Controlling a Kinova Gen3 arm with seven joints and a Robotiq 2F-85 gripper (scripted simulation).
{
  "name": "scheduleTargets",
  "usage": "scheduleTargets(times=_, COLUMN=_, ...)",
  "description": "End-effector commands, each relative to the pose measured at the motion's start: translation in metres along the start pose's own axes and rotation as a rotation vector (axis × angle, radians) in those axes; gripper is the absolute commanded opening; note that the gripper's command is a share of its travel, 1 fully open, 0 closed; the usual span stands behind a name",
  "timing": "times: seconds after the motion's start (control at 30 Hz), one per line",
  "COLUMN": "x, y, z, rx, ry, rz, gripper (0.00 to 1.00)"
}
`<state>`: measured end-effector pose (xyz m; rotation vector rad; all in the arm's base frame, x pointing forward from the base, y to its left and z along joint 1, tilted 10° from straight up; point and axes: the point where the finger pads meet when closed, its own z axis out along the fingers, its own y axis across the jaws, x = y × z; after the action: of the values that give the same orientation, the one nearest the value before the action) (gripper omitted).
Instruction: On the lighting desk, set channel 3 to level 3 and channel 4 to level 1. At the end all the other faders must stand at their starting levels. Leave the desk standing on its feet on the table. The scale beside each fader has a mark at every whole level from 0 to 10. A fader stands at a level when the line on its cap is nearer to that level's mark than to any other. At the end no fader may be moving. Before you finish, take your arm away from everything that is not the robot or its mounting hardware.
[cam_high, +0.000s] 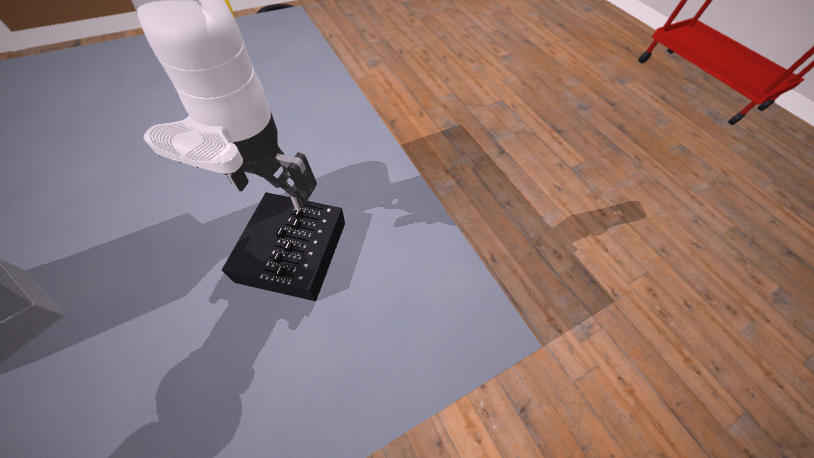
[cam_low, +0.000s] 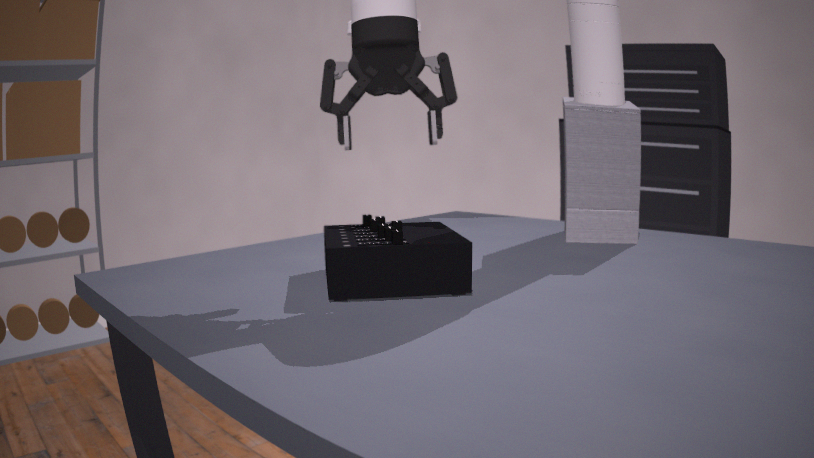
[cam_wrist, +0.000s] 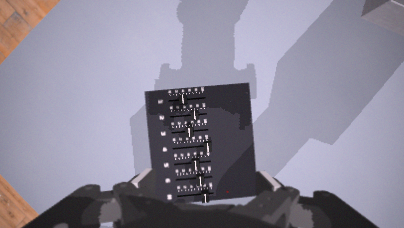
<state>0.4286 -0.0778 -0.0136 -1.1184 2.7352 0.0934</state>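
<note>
1. Found the claw (cam_low: 389, 136) spread wide with nothing pinched in it.
2. Found the lighting desk (cam_low: 398, 273) straight below the claw and well apart from it, flat on the grey table (cam_low: 569, 353).
3. Judged the step in hand to be lining up – touched no fader yet, so had both channel 3 and channel 4 left to set.
4. Could not read the tiny numbers beside the faders from the wrist view. Took the middle fader (cam_wrist: 207, 146) for channel 4, since it was fourth from either end, and saw its cap pushed farthest along of all.
5. Next, would need to come down gently over one cap only, nudge it along its slot to the right mark, and keep off the caps beside it.
6. Counted one claw, one desk, one table – and seven faders in a row below the claw.
</note>
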Motion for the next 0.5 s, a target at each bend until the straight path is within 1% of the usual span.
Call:
scheduleTargets(times=0.0, x=0.006, y=0.002, z=-0.009, rx=-0.005, ry=0.002, rz=-0.147, gripper=1.00)
scheduleTargets(times=0.17, x=0.008, y=0.005, z=-0.018, rx=0.000, ry=0.011, rz=-0.373, gripper=1.00)
scheduleTargets(times=0.3, x=0.010, y=0.006, z=-0.025, rx=0.008, ry=0.019, rz=-0.523, gripper=1.00)
scheduleTargets(times=0.33, x=0.011, y=0.005, z=-0.026, rx=0.010, ry=0.021, rz=-0.555, gripper=1.00)
scheduleTargets(times=0.4, x=0.011, y=0.005, z=-0.026, rx=0.010, ry=0.021, rz=-0.555, gripper=1.00)
scheduleTargets(times=0.47, x=0.011, y=0.005, z=-0.029, rx=0.014, ry=0.024, rz=-0.614, gripper=1.00)
